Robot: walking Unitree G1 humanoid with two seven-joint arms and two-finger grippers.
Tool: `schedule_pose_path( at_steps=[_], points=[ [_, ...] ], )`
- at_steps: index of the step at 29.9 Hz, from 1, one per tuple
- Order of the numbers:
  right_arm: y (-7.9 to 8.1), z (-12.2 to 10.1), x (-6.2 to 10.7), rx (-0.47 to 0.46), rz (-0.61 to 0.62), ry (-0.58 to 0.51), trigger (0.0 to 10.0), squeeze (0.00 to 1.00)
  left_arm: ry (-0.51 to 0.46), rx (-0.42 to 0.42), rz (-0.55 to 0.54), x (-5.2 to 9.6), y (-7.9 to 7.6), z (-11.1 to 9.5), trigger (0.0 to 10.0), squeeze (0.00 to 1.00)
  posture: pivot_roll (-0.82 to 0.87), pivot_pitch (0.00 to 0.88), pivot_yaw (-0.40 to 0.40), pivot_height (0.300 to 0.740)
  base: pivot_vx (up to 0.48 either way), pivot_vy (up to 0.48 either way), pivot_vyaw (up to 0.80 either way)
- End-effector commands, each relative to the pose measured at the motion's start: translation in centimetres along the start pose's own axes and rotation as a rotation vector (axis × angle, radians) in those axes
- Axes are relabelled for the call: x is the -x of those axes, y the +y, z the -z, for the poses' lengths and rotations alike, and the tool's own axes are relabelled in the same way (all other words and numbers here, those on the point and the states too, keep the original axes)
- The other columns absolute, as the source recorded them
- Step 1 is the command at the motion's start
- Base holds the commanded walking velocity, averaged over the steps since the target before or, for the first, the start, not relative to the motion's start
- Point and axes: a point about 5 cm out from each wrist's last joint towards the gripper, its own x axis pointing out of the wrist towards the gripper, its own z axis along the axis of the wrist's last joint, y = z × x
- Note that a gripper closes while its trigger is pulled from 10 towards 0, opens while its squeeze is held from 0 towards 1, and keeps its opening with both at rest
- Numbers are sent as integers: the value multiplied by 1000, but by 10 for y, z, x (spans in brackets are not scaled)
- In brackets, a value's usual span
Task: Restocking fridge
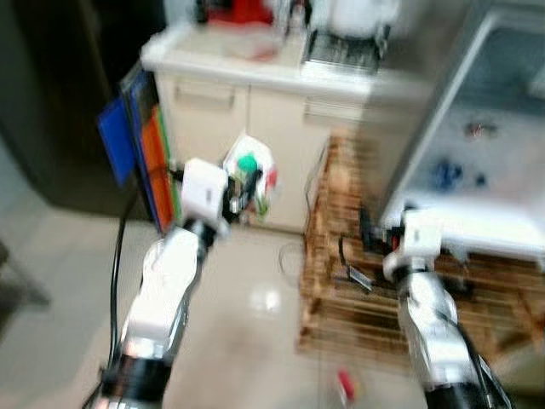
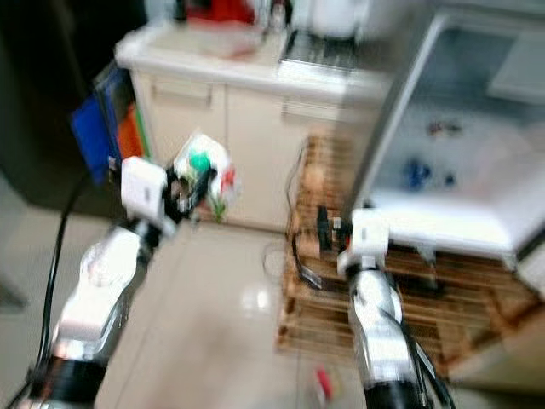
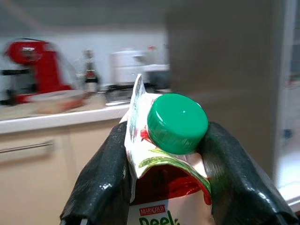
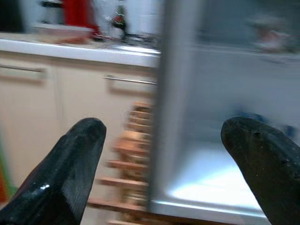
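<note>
While everything's smeared with motion blur, the biggest thing here is the open white fridge (image 1: pixel 477 170) up at about 2 o'clock in the head views, grey side wall on its left, with a few blurry blue and red items on its shelf that I can't make out. Next to it, running across 11 to 12 o'clock, is the cream cabinet unit with a white countertop (image 1: pixel 255 85), and on top sit a red appliance (image 3: pixel 33 65), a dark bottle (image 3: pixel 90 75) and something white and rounded. Below the fridge, around 4 o'clock, there's a slatted wooden pallet (image 1: pixel 366 290) lying on the glossy pale tile floor (image 1: pixel 247 332), with a small red thing on the tiles near 6 o'clock. Some flat blue and orange boards (image 1: pixel 136 145) lean against the cabinet's end at 10 o'clock.

Left gripper (image 3: pixel 164 178) is held up in front of the cabinet, near centre-left of the head view, fingers clamped on either side of a white juice carton with a green screw cap (image 3: pixel 177 123); red and green print, "MARIGOLD" readable on it. So the carton's in the air, well apart from the fridge.

Right gripper (image 4: pixel 164 154) is out at about 4 o'clock, pointing toward the fridge's side wall, black fingers spread wide with nothing between them.
</note>
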Motion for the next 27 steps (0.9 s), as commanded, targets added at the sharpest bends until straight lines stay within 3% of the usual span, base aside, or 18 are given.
schedule_pose_path(
  at_steps=[1,19,23,27],
  points=[
    [-5,0,0,-8,22,5,10000,35,-19,-2,26,-4,-5,-5,10000,0,-11,0,-36,740,270,-394,0],
    [-5,0,1,-7,21,6,10000,35,-19,-3,26,-4,-5,-5,10000,0,-11,0,-36,740,270,-394,0],
    [-5,2,5,8,-2,9,10000,35,-44,17,57,-5,-8,-6,10000,0,-19,0,-36,740,0,0,-662],
    [-5,2,6,19,-11,9,10000,35,-46,15,57,-5,-9,-7,10000,0,-18,0,-39,740,0,0,0]
  ],
)
